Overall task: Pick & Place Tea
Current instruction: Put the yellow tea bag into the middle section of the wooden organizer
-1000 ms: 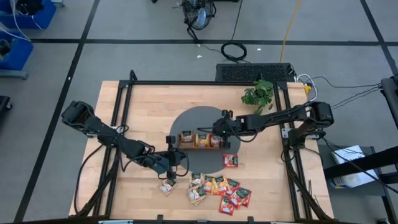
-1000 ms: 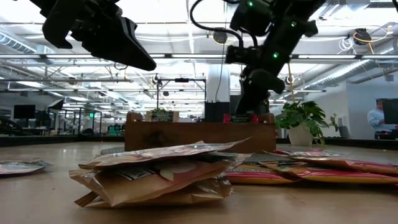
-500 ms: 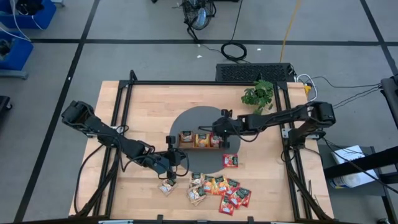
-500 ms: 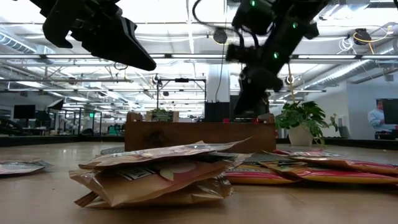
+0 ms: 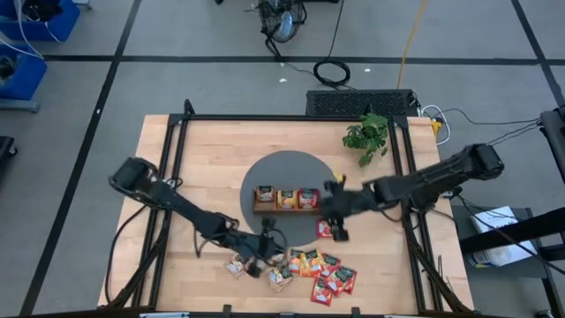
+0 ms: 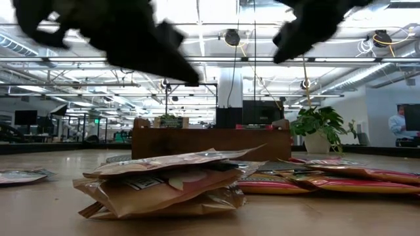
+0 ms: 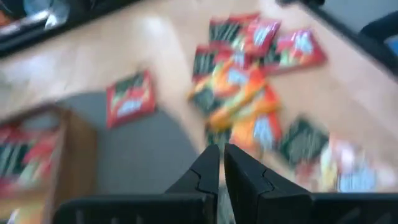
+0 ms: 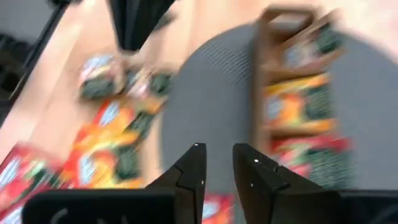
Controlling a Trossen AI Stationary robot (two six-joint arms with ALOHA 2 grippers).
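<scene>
Since a second ago both arms have been swung toward the near edge. The left gripper (image 5: 269,250), once beside the tray's left end, is now carried over to the heap of small flat square red, orange and tan-and-green tea sachets (image 5: 311,270); its fingers (image 7: 208,171) are seen pressed almost together, nothing pinched. The brown wooden three-compartment tray (image 5: 284,199), on the round grey mat (image 5: 291,172), is found loaded in every slot, so part of the job is judged done. The right gripper (image 5: 335,221) has been drawn off the tray's right end to hang by the lone red sachet (image 5: 326,229), fingers (image 8: 193,169) parted a little and empty. A dozen or so sachets are left to be placed. No label can be read.
</scene>
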